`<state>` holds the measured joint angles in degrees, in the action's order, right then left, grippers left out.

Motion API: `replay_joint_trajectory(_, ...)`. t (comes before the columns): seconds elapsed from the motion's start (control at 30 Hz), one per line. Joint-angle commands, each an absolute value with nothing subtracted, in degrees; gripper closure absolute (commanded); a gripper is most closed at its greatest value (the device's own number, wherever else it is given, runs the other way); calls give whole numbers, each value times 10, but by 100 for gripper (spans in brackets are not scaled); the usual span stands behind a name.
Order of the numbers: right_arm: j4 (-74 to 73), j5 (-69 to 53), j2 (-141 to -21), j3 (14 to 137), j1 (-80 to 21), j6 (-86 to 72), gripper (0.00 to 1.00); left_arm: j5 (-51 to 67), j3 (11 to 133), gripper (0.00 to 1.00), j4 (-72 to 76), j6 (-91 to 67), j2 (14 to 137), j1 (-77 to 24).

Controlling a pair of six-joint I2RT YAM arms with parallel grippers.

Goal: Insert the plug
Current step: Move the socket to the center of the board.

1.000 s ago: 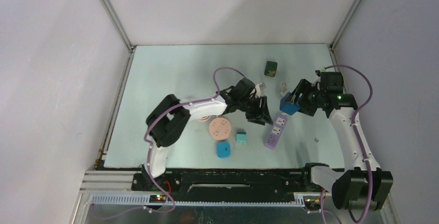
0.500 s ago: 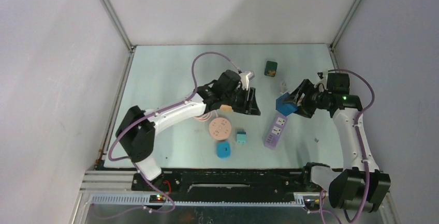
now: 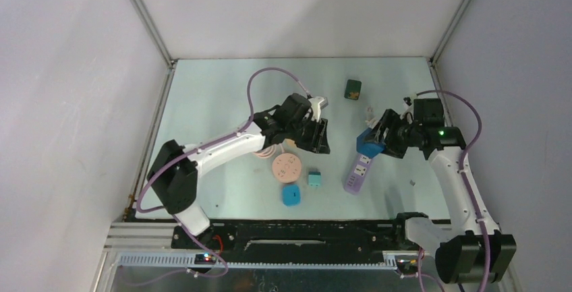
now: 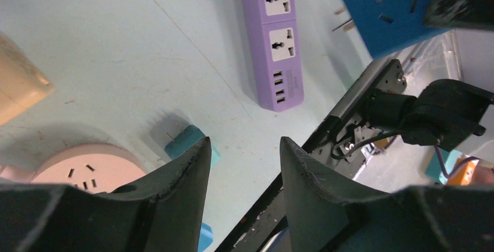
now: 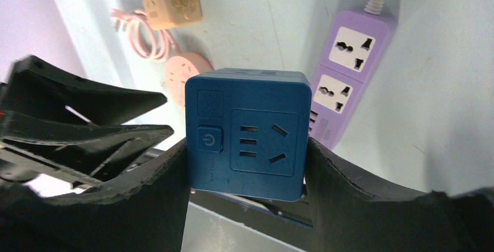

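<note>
1. The right gripper (image 5: 246,147) is clamping the blue cube (image 5: 247,130) on 2 sides, with the cube's socket face turned toward the wrist camera.
2. The cube is hanging in the air by the far end of the purple strip (image 3: 358,172), its prongs (image 4: 345,25) showing bare and outside any socket.
3. The left gripper (image 4: 244,144) is standing open with nothing between its fingers, over the table (image 3: 216,103) near the pink socket (image 3: 286,168) and the teal plug (image 3: 314,179).
4. The left gripper is sitting farther from the strip than 1 second ago, when it was just beside it.
5. The right gripper is holding the cube slightly nearer the strip than then; the strip is lying where it was.
</note>
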<state>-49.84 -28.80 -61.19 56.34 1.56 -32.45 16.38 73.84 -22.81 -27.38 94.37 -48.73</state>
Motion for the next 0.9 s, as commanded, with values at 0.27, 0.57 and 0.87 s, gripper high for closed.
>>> replay_joint_trajectory(0.27, -494, -89, -546, 531, -55, -312, 100, 341, 739, 53, -48, -440, 1103, -500)
replay_joint_trajectory(0.57, -533, -36, -491, 534, -40, -314, 100, 396, 735, 53, 196, -626, 1182, -572)
replay_joint_trajectory(0.87, -560, -30, -465, 534, -29, -314, 100, 415, 770, 52, 269, -677, 1219, -591)
